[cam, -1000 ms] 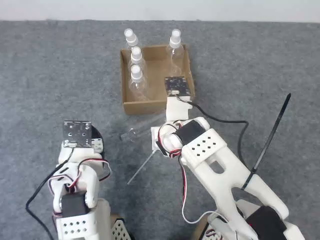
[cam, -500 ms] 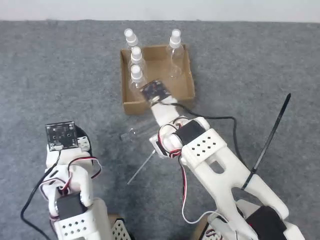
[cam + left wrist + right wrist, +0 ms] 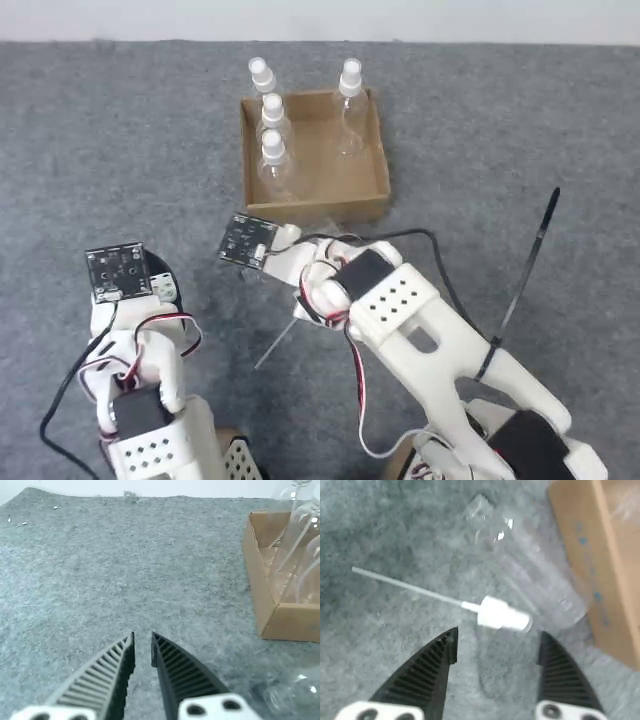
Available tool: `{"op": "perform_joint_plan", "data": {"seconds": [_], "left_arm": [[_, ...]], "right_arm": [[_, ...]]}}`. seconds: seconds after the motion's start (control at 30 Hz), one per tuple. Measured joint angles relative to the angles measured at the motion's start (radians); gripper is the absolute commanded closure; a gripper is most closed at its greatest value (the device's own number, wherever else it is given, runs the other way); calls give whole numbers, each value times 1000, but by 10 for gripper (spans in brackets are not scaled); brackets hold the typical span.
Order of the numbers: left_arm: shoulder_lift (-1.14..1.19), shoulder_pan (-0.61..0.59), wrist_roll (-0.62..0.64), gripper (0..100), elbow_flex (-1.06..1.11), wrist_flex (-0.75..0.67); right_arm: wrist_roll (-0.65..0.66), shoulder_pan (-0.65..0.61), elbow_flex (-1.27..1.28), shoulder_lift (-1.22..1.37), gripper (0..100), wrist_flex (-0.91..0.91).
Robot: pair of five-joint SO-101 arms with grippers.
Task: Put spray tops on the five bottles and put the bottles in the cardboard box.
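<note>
Right claw [image 3: 498, 632] released, jaws spread wide, hovering over a loose spray top [image 3: 502, 616]. Spray top lies flat on the grey tabletop [image 3: 380, 530], its dip tube [image 3: 405, 584] trailing away from the cardboard box [image 3: 605, 565]. Uncapped bottle [image 3: 540, 575] on its side just beside the spray top, close to the box's outer wall. Left claw [image 3: 142, 637] low over bare felt, jaws a narrow slit apart, gripping nothing, well apart from the box. High view: four capped bottles [image 3: 272, 150] upright in the box, three along one side, one at the far opposite corner.
</note>
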Motion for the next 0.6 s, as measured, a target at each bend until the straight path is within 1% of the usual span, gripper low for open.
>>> {"op": "perform_joint_plan", "data": {"seconds": [0.17,0.37,0.6], "left_arm": [[0,-32,6,945,0,-25],[0,-32,6,945,0,-25],[0,-32,6,945,0,-25]], "right_arm": [[109,-11,-137,176,695,0],[209,-9,-304,396,696,0],[244,-21,-451,557,696,-2]]}}
